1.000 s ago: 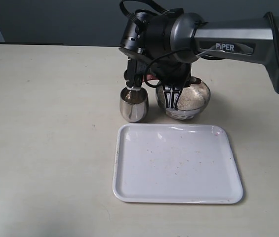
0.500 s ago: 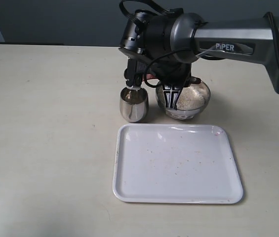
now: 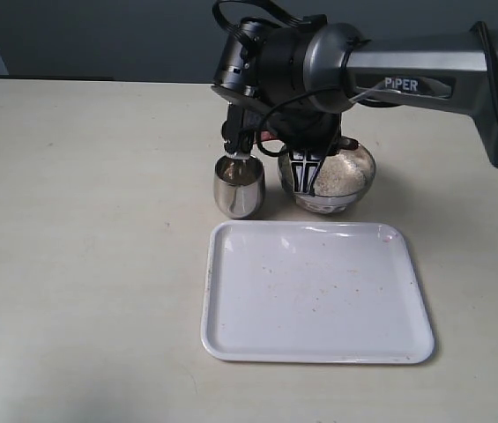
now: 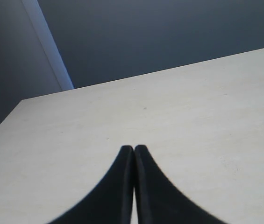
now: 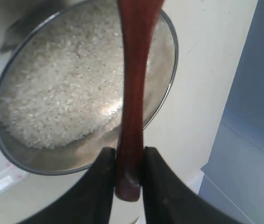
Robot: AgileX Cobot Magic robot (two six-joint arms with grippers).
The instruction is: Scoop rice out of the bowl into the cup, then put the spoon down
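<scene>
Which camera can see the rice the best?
The right wrist view. It looks down into the bowl from close up, so single grains of rice show, with the spoon handle crossing over them. The exterior view shows only a small pale patch. The left wrist view shows none.

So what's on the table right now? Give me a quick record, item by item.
right jaws: closed on the spoon handle
left jaws: shut, nothing between them, over bare table
bowl: holds rice
cup: upright, left of the bowl in the exterior view, arm above it
tray: white, only specks on it, in front of both
</scene>
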